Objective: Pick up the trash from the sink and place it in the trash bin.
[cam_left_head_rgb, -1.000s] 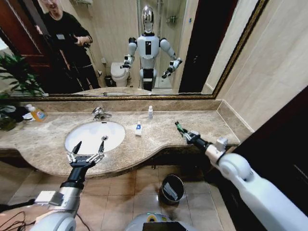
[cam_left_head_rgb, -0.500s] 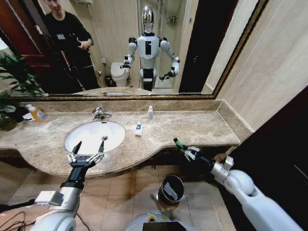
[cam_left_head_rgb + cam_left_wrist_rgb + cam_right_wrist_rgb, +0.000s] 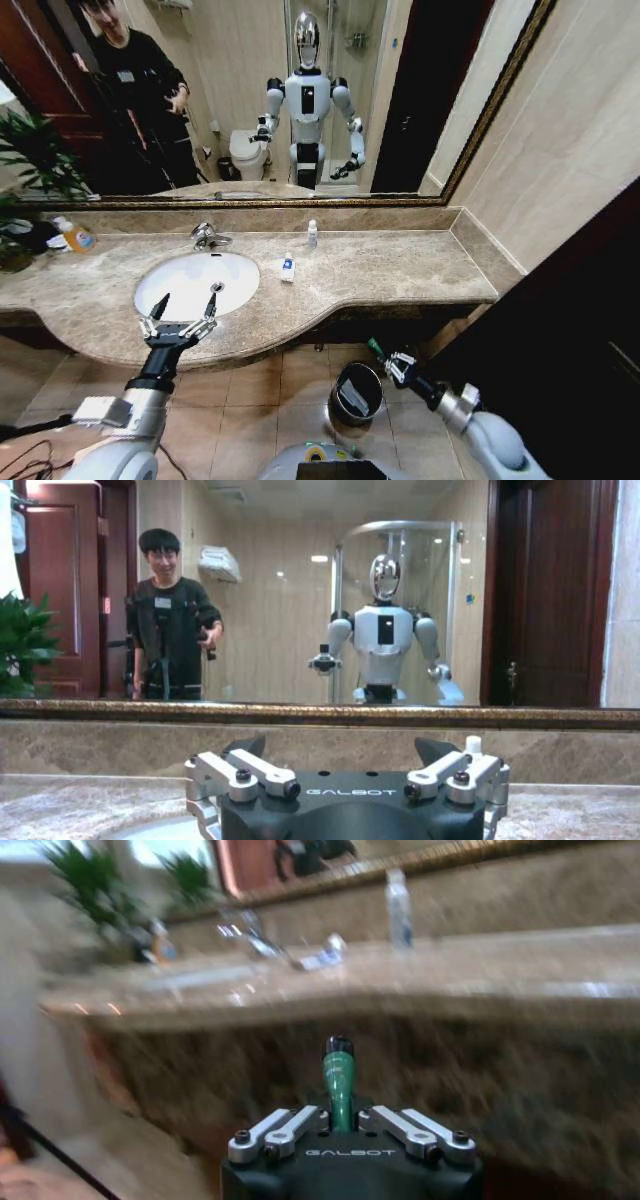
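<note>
The sink (image 3: 197, 283) sat in the beige worktop (image 3: 380, 268), and everything here is placed from it. Far to the left of the sink, by the wall, stood a yellow bottle (image 3: 76, 236). Behind the sink was the shiny tap (image 3: 207, 236).

Just in front of the sink, over the worktop's near edge, the left pincer (image 3: 184, 309) hung with its fingers spread wide and nothing in them. The left wrist view saw that pincer (image 3: 345, 772) from behind, with the big mirror (image 3: 300, 592) ahead and the top of a tiny white bottle (image 3: 474, 744) peeking past one finger.

Right of the sink a white tube with a blue label (image 3: 288, 268) lay on the worktop. The tiny white bottle (image 3: 312, 233) stood a bit farther right, near the back wall.

Lower down and to the right of the sink, on the floor (image 3: 250, 400), stood the dark trash bin (image 3: 357, 392). The right pincer (image 3: 391, 362) was just beside the bin's rim, below the worktop's edge. It was clenched on a small green-black piece (image 3: 375, 348).

The right wrist view showed that grip best: the green-black piece (image 3: 337, 1074) stuck straight out between the closed fingers of the right pincer (image 3: 340, 1121), with the worktop's front edge blurred behind. The head view showed the bin, which the wrist view missed.
</note>
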### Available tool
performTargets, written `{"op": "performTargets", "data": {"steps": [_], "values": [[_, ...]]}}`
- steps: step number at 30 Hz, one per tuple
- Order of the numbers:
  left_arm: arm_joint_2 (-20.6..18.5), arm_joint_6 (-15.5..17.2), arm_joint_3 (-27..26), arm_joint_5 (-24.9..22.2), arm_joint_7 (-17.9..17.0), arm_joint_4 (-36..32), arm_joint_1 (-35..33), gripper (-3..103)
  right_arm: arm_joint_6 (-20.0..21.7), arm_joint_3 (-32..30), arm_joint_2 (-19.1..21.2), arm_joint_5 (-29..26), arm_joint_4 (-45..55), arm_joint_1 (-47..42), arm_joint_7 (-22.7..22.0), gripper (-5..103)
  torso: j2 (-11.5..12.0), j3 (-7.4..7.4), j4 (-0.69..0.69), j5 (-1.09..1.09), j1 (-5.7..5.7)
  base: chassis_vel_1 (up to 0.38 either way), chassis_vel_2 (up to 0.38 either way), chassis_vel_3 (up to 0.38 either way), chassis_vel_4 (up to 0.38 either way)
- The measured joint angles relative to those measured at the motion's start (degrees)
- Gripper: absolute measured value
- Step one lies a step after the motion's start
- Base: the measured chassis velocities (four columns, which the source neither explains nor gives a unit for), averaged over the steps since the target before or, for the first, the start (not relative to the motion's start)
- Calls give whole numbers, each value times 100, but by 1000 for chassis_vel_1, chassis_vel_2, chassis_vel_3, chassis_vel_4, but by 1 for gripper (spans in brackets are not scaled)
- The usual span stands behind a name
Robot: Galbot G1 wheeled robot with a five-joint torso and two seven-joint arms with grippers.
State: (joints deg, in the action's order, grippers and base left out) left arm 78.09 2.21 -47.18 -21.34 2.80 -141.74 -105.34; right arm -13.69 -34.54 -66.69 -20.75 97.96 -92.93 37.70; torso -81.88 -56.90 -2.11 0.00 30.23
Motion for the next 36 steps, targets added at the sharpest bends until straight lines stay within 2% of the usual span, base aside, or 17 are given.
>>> {"op": "performTargets", "data": {"steps": [1, 2, 4, 5, 8, 9, 13, 18, 22, 36], "values": [[0, 0, 0, 0, 0, 0, 0, 100, -48, 55, -85, 179, -115, 25, -244, 10, 0, 0, 0, 0, 0, 0, 0, 0, 0], [0, 0, 0, 0, 0, 0, 0, 100, -48, 55, -85, 179, -115, 25, -244, 10, 0, 0, 0, 0, 0, 0, 0, 0, 0], [0, 0, 0, 0, 0, 0, 0, 100, -130, 182, -340, 594, -400, 94, -963, 10, 0, 0, 0, -1, 0, 0, 0, 0, 0], [0, 0, 0, 0, 0, 0, 0, 100, -130, 182, -340, 594, -400, 94, -963, 10, 0, 0, 0, -1, 0, 0, 0, 0, 0], [0, 0, 0, 0, 0, 0, 0, 100, -337, 290, -619, 1140, -761, 242, -1592, 10, 0, 0, 0, 0, 0, 0, 0, 0, 0], [0, 0, 0, 0, 0, 0, 0, 100, -337, 290, -619, 1140, -761, 242, -1592, 10, 0, 0, 0, 0, 0, 0, 0, 0, 0], [0, 0, 0, 0, 0, 0, 0, 100, -437, 390, -863, 1776, -1243, 491, -2020, 10, 0, 0, 0, 0, 0, 0, 0, 0, 0], [0, 0, 0, 0, 0, 0, 0, 100, -466, 380, -1051, 2227, -1636, 664, -2094, 10, 0, 0, 0, 0, 0, 0, 0, 0, 0], [0, 0, 0, 0, 0, 0, 0, 100, -672, 313, -1291, 2653, -2131, 827, -2167, 10, 0, 0, 0, 1, 0, 0, 0, 0, 0], [0, 0, 0, 0, 0, 0, 0, 100, -894, 213, -1485, 2779, -2890, 1165, -2325, 10, 0, 0, 0, 0, 0, 0, 0, 0, 0]]}}
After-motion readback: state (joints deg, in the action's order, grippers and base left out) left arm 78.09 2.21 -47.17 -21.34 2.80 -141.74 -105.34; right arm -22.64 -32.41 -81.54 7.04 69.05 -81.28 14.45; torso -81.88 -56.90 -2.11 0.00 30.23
